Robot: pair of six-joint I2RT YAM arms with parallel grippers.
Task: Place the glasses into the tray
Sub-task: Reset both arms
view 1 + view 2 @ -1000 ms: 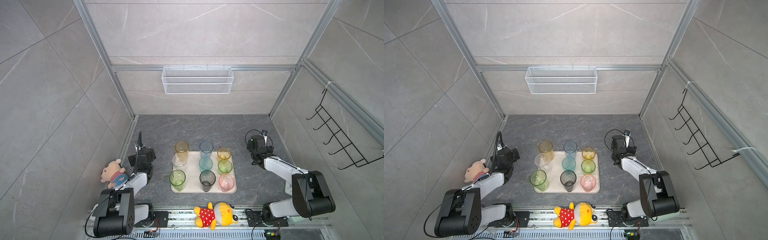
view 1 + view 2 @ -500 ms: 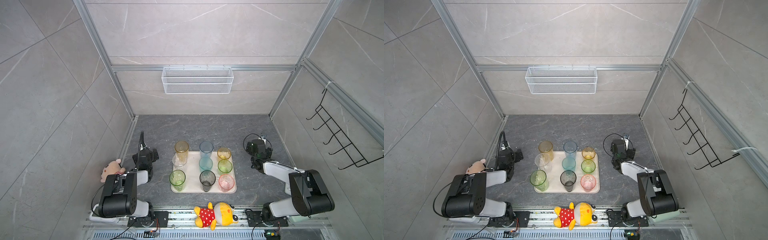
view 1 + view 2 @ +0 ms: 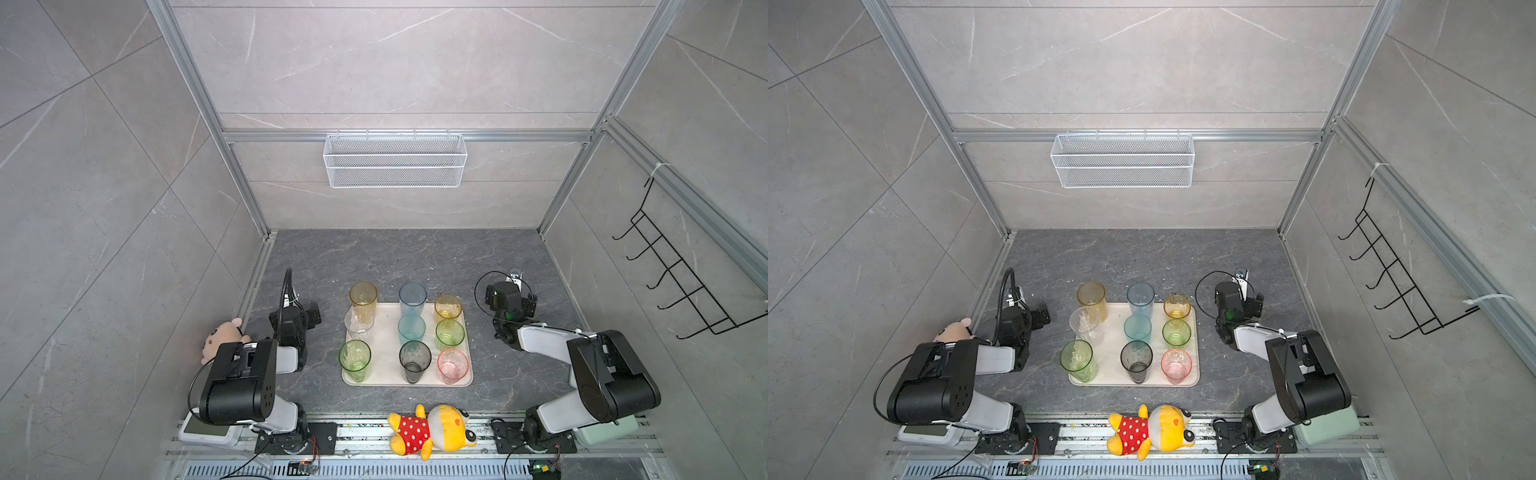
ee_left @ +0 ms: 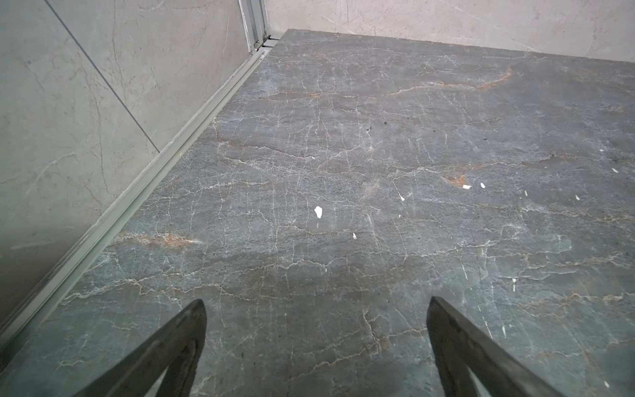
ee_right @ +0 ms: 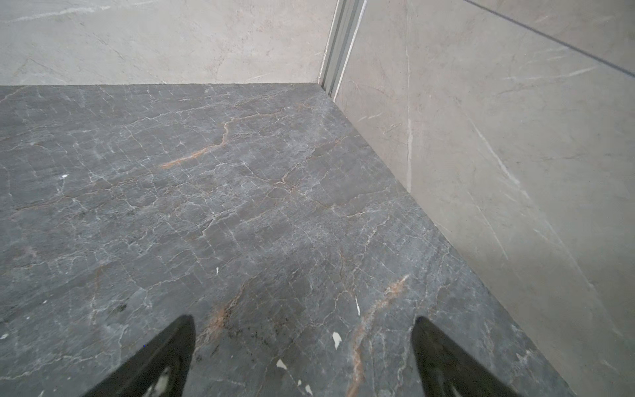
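Table (image 3: 415, 257): dark stone.
Tray (image 3: 386, 330): mid-table, btwn both grippers.
L gripper (image 4: 316, 300), R gripper (image 5: 303, 318): jaws wide apart, empty, over table either side of tray, well apart from it.
Glasses (image 3: 411, 328): nine, upright, 3x3 on tray; job looks abt done.
Amber glass (image 3: 363, 296): far edge, base hidden, can't tell if fully inside rim. Check it.
Any move: route wide of tray, no brushing.

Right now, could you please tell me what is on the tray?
Nine tumblers stand upright on the tray in three rows; the clear one covers the base of the amber one.
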